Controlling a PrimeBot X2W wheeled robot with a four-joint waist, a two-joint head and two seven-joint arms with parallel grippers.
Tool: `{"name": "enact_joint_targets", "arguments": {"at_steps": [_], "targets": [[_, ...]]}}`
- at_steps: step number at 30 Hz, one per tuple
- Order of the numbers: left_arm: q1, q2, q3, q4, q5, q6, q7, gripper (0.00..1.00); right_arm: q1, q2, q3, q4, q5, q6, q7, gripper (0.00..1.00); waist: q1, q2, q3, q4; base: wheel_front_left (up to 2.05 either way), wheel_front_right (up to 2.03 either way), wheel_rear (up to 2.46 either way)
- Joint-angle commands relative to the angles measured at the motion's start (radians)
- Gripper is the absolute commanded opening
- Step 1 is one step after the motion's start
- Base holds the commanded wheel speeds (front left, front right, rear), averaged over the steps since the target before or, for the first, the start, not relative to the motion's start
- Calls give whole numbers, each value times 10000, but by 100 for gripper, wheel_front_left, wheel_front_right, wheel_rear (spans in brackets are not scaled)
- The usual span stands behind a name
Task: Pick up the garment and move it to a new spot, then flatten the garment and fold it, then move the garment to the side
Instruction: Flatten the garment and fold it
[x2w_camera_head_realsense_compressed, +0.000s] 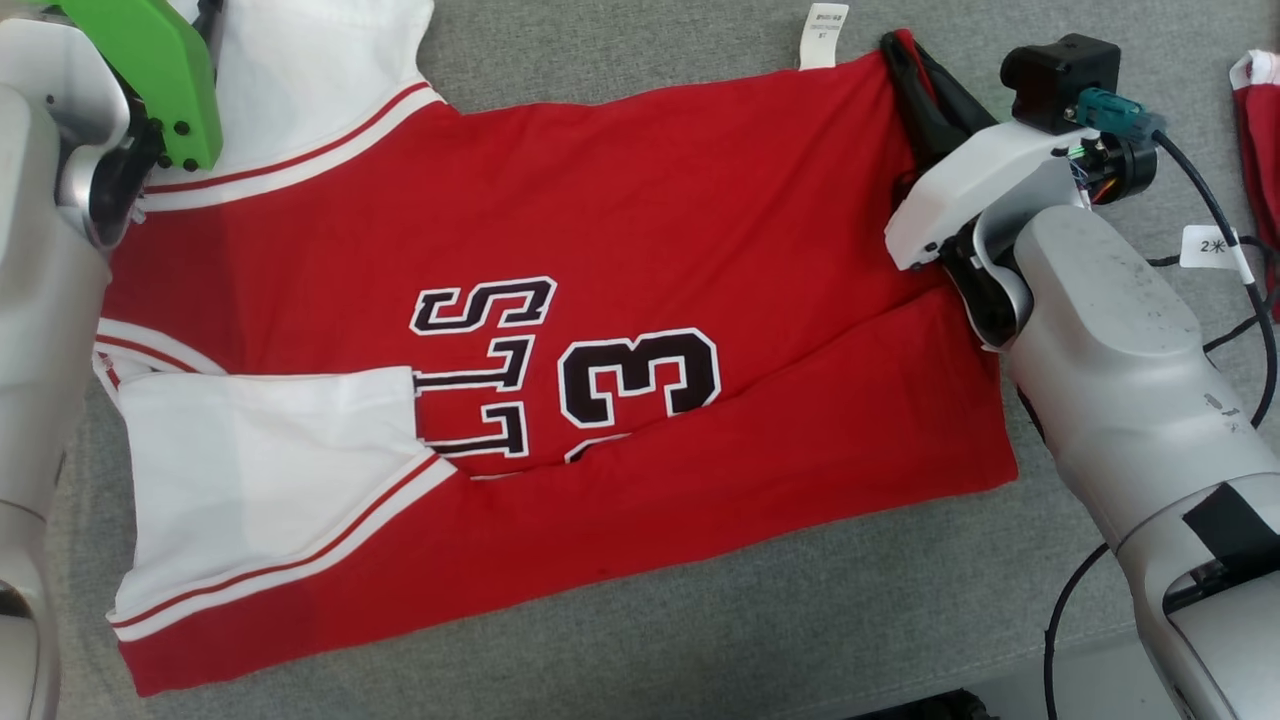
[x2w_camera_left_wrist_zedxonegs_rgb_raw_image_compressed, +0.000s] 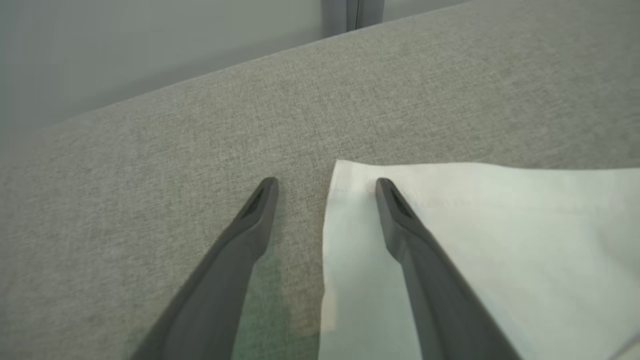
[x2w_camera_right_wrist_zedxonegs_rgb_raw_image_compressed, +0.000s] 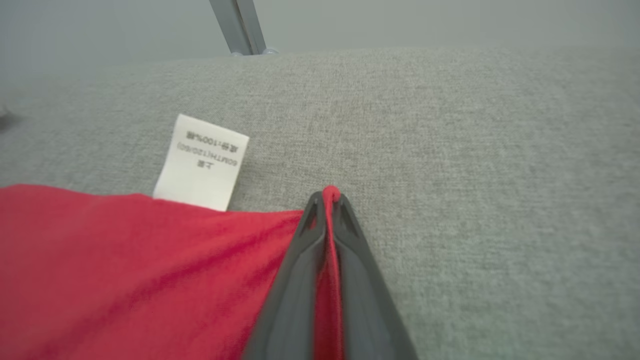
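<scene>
Right gripper (x2w_camera_right_wrist_zedxonegs_rgb_raw_image_compressed: 327, 197) is clamped on the red shirt (x2w_camera_head_realsense_compressed: 620, 200)'s corner, up at 1 o'clock in the head view, with fabric poking out between the tips. Left gripper (x2w_camera_left_wrist_zedxonegs_rgb_raw_image_compressed: 325, 185) gapes wide over the 10 o'clock sleeve (x2w_camera_left_wrist_zedxonegs_rgb_raw_image_compressed: 475, 240) edge, holding nothing. Shirt's flat on the grey table (x2w_camera_head_realsense_compressed: 700, 620), and a folded flap hides part of the 13. One shirt, two white sleeves, one tag (x2w_camera_right_wrist_zedxonegs_rgb_raw_image_compressed: 202, 162); another red cloth (x2w_camera_head_realsense_compressed: 1258, 130) is cut off at 3 o'clock.

Left pincer (x2w_camera_left_wrist_zedxonegs_rgb_raw_image_compressed: 326, 184) spread wide — right pincer (x2w_camera_right_wrist_zedxonegs_rgb_raw_image_compressed: 328, 199) pinched fully closed.
</scene>
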Motion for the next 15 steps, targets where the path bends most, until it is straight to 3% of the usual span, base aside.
{"name": "enact_joint_targets", "arguments": {"at_steps": [1,8,10,11,15], "targets": [[-145,210,-141,-51,-239,-15,93,100,231,-74,99,308,82,-51,140,0,0,0,113,-130,0,0,0],[-169,677,-750,19,-1063,-2,269,100,105,-135,294,161,250,-52,139,0,0,0,221,-260,0,0,0],[-152,670,-911,-27,-1280,-2,302,28,93,-159,317,136,284,-62,138,0,0,0,233,-252,0,0,0],[-122,661,-1052,-91,-1385,-2,339,0,88,-177,320,125,304,-62,138,0,0,0,226,-239,0,0,0],[1,681,-1387,-374,-1778,1,93,0,185,-267,258,128,323,-62,136,0,0,0,89,-138,0,0,0]]}}
